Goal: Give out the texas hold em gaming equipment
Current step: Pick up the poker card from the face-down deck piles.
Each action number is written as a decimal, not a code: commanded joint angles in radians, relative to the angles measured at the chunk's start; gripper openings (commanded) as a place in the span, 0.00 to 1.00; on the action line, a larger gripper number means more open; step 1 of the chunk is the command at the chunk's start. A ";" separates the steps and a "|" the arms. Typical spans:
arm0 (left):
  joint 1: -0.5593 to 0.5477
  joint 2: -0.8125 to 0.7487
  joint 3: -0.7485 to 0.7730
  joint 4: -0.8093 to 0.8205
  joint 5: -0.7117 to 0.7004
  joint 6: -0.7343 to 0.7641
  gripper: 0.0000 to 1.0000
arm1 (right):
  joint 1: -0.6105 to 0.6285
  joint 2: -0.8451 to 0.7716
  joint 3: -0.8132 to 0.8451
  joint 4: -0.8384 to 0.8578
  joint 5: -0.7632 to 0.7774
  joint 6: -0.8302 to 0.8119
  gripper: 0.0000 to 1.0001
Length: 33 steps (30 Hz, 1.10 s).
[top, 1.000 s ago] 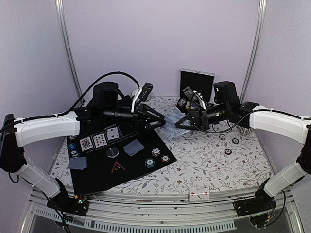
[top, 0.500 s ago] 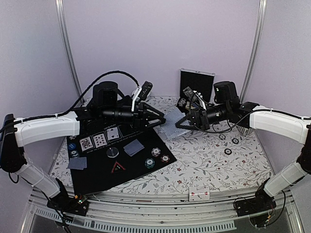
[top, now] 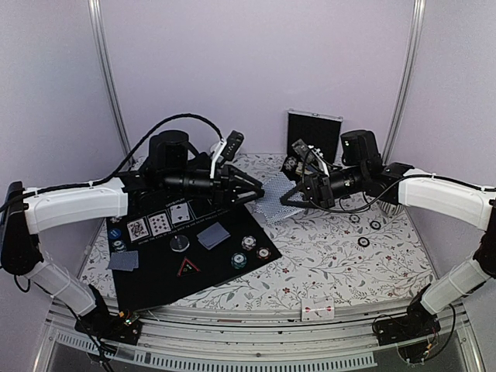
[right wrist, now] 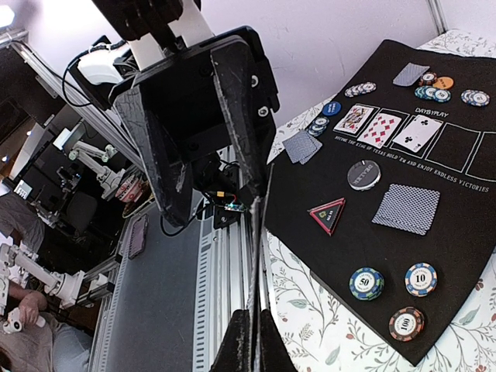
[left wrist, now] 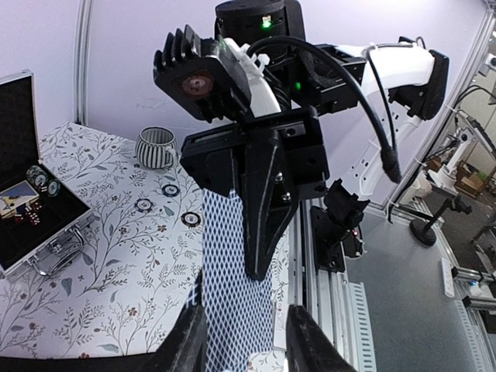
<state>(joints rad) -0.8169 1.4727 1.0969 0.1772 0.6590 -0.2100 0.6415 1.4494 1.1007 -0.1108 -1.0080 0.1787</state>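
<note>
Slight narrowing of the left gripper [top: 257,194] since a second ago, otherwise no shift. On the near part of the black mat [top: 213,271], triangular marker [top: 187,268] and poker chips [top: 248,243] already laid out. Beyond its far right corner, playing cards [left wrist: 232,294] pinched tight in the right gripper [right wrist: 249,337], left jaws partway open either side of them. Handover probably close; further dealing not yet done.

Three face-up cards [right wrist: 385,128] lie in a row; blue-backed cards hang aloft; three chips [right wrist: 421,279] (marked 50, 10 and 100) sit together; one grey button [right wrist: 363,174]; one triangular marker [right wrist: 328,215]; three loose chips [left wrist: 170,188] dot the table [left wrist: 101,256].
</note>
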 commanded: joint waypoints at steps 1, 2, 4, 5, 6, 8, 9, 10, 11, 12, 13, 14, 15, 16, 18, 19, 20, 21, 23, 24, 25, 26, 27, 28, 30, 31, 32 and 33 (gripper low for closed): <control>0.007 0.006 0.018 -0.045 -0.023 0.028 0.38 | 0.007 -0.030 0.012 0.014 -0.013 -0.011 0.02; 0.007 0.005 0.019 -0.047 -0.031 0.030 0.38 | 0.006 -0.030 0.011 0.012 -0.013 -0.011 0.02; 0.008 0.007 0.026 -0.050 -0.041 0.032 0.39 | 0.006 -0.030 0.011 0.012 -0.013 -0.011 0.02; 0.007 0.008 0.030 -0.051 -0.045 0.031 0.39 | 0.006 -0.030 0.011 0.012 -0.014 -0.011 0.02; 0.008 0.009 0.033 -0.053 -0.046 0.029 0.39 | 0.006 -0.031 0.011 0.012 -0.014 -0.010 0.02; 0.008 0.011 0.037 -0.051 -0.048 0.026 0.39 | 0.006 -0.031 0.010 0.013 -0.014 -0.011 0.02; 0.007 0.012 0.038 -0.048 -0.046 0.024 0.39 | 0.006 -0.031 0.010 0.012 -0.014 -0.011 0.02; 0.008 0.014 0.039 -0.045 -0.043 0.021 0.39 | 0.007 -0.033 0.009 0.013 -0.014 -0.011 0.02; 0.008 0.017 0.042 -0.044 -0.039 0.020 0.39 | 0.007 -0.033 0.010 0.013 -0.014 -0.011 0.02; 0.008 0.019 0.041 -0.044 -0.037 0.018 0.39 | 0.006 -0.032 0.010 0.013 -0.014 -0.010 0.02; 0.008 0.021 0.041 -0.045 -0.036 0.019 0.39 | 0.006 -0.032 0.010 0.013 -0.014 -0.010 0.02; 0.008 0.020 0.039 -0.046 -0.039 0.023 0.39 | 0.006 -0.032 0.010 0.012 -0.015 -0.011 0.02; 0.008 0.019 0.037 -0.050 -0.045 0.027 0.39 | 0.006 -0.032 0.010 0.010 -0.015 -0.011 0.02; 0.008 0.018 0.037 -0.052 -0.049 0.031 0.39 | 0.006 -0.033 0.010 0.011 -0.015 -0.011 0.02; 0.008 0.018 0.042 -0.058 -0.048 0.033 0.39 | 0.007 -0.032 0.010 0.010 -0.014 -0.011 0.02; 0.006 0.021 0.046 -0.061 -0.041 0.031 0.38 | 0.006 -0.033 0.010 0.011 -0.013 -0.012 0.02; 0.006 0.022 0.048 -0.063 -0.030 0.029 0.38 | 0.007 -0.032 0.011 0.010 -0.011 -0.012 0.02; 0.003 0.026 0.050 -0.065 -0.020 0.029 0.36 | 0.006 -0.031 0.011 0.011 -0.009 -0.012 0.02; 0.000 0.027 0.048 -0.066 -0.009 0.030 0.30 | 0.007 -0.030 0.010 0.011 -0.005 -0.012 0.02; -0.002 0.028 0.046 -0.065 -0.003 0.033 0.27 | 0.006 -0.029 0.011 0.011 -0.005 -0.010 0.02; -0.004 0.029 0.046 -0.067 0.005 0.035 0.25 | 0.006 -0.030 0.011 0.011 -0.004 -0.011 0.02; -0.007 0.030 0.045 -0.070 0.010 0.037 0.25 | 0.007 -0.029 0.011 0.012 -0.002 -0.011 0.02; -0.012 0.033 0.046 -0.076 0.014 0.041 0.25 | 0.007 -0.030 0.012 0.011 -0.001 -0.010 0.02; -0.014 0.036 0.047 -0.082 0.015 0.043 0.25 | 0.006 -0.030 0.013 0.012 -0.001 -0.009 0.02; -0.018 0.037 0.044 -0.084 0.010 0.046 0.22 | 0.006 -0.028 0.014 0.013 0.001 -0.010 0.02; -0.019 0.038 0.041 -0.084 0.005 0.046 0.18 | 0.006 -0.023 0.014 0.012 0.005 -0.009 0.02; -0.020 0.039 0.039 -0.084 -0.006 0.045 0.09 | 0.007 -0.017 0.011 0.012 0.008 -0.003 0.02; -0.020 0.040 0.037 -0.088 -0.022 0.042 0.00 | 0.006 -0.008 0.009 0.009 0.009 0.001 0.02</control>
<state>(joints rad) -0.8295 1.4956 1.1267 0.1078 0.6540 -0.1864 0.6415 1.4448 1.1007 -0.1112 -1.0027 0.1791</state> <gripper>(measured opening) 0.143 0.022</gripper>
